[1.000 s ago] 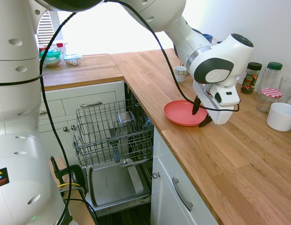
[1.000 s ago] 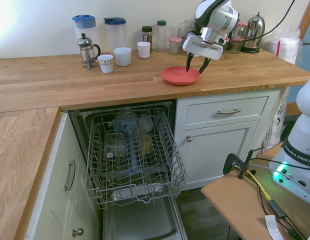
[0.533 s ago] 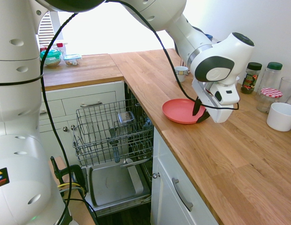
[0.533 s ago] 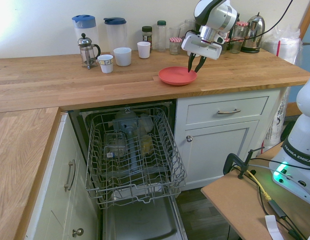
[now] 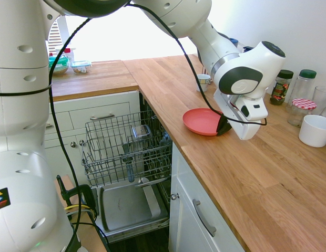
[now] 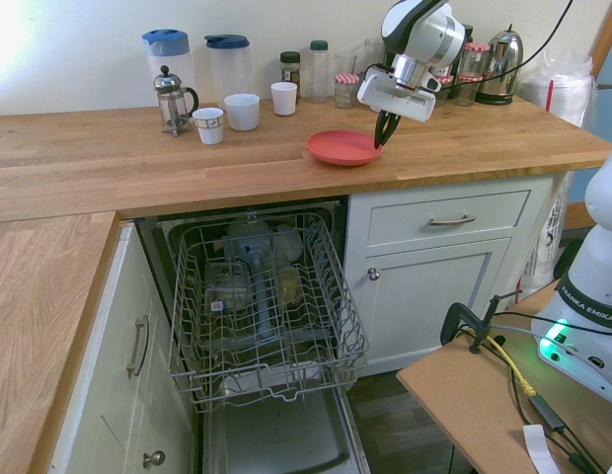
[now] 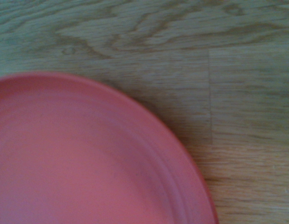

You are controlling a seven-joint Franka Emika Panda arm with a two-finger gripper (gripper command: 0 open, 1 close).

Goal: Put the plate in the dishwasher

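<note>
The coral-red plate [image 5: 201, 121] [image 6: 341, 147] [image 7: 79, 158] lies on the wooden counter above the white cabinet, just right of the dishwasher. My gripper [image 5: 223, 126] [image 6: 382, 134] comes down from above and is shut on the plate's rim, on the side away from the dishwasher. That side of the plate looks slightly raised. The dishwasher stands open below the counter, its grey wire rack [image 5: 126, 147] [image 6: 262, 301] pulled out over the lowered door panel [image 5: 126, 206] [image 6: 276, 444]. Several items sit in the rack.
At the back of the counter stand white mugs [image 6: 242, 111], a French press [image 6: 171, 99], two jugs [image 6: 166, 54], jars [image 5: 281, 85] and a kettle [image 6: 500, 51]. A white bowl [image 5: 314, 129] and a small cup [image 5: 203, 81] are near the plate. White drawers [image 6: 452, 219] flank the dishwasher.
The fingers have closed from wide open onto the plate's rim. The plate has slid a little along the counter toward the dishwasher side.
</note>
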